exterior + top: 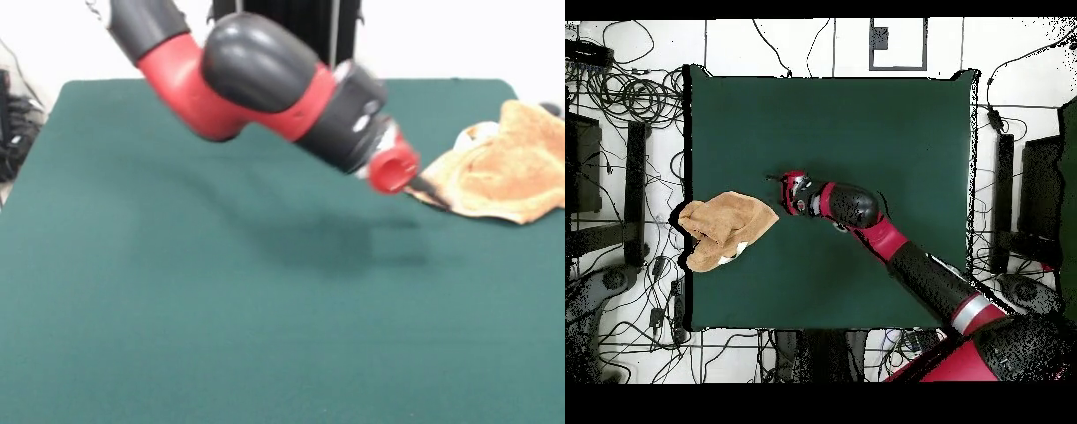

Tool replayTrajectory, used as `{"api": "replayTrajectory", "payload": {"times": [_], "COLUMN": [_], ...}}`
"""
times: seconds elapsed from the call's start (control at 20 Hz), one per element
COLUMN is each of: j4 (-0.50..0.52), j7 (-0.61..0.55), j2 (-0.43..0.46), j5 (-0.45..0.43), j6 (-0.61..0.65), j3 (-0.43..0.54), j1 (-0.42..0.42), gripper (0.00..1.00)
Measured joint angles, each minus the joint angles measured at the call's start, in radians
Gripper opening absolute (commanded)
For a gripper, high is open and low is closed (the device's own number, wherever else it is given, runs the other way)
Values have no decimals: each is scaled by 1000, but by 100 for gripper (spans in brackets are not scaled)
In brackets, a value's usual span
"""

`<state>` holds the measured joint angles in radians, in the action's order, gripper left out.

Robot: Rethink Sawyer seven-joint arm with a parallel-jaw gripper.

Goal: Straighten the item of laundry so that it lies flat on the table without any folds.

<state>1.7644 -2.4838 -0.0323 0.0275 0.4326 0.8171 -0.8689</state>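
In the front view, the towel (508,168) lies bunched at the far right of the table (177,309), one flap folded back over its middle and a pale underside showing at its far left corner, so it is plainly not yet flat. The arm (256,84) reaches down from the far side and slants right, which puts the gripper (422,187) low and right at the towel's left corner; a dark tip appears to touch or overlap that corner. That low slanted reach reads, to my judgement, as the gripper moving away from the corner, with the cloth left where it lies. The jaws are spread, and they do not have hold of any cloth. In the overhead view, the towel (725,230) sits at the table's (895,130) left edge, part of it hanging over onto the floor side, still crumpled and doubled. The arm (915,265) comes up from the lower right, and the gripper (783,190) stands just beside the towel's right corner, near its far side; contact is unclear from above.
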Motion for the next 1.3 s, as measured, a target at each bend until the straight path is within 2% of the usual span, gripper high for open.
{"api": "replayTrajectory", "payload": {"times": [0.3,0.5,0.6,0.7,0.95,1.1,1.2,1.3], "j4": [119,170,170,154,124,124,125,127], "j7": [0,0,0,0,0,0,0,0], "j2": [-22,-159,-245,-365,-511,-542,-581,-606], "j5": [-27,-89,-137,-240,-440,-478,-503,-503], "j6": [0,0,1,1,-30,-59,-110,-138], "j3": [70,6,-71,-231,-542,-627,-734,-781], "j1": [6,74,141,280,552,623,697,717], "gripper": [100,100,100,100,100,100,100,100]}}
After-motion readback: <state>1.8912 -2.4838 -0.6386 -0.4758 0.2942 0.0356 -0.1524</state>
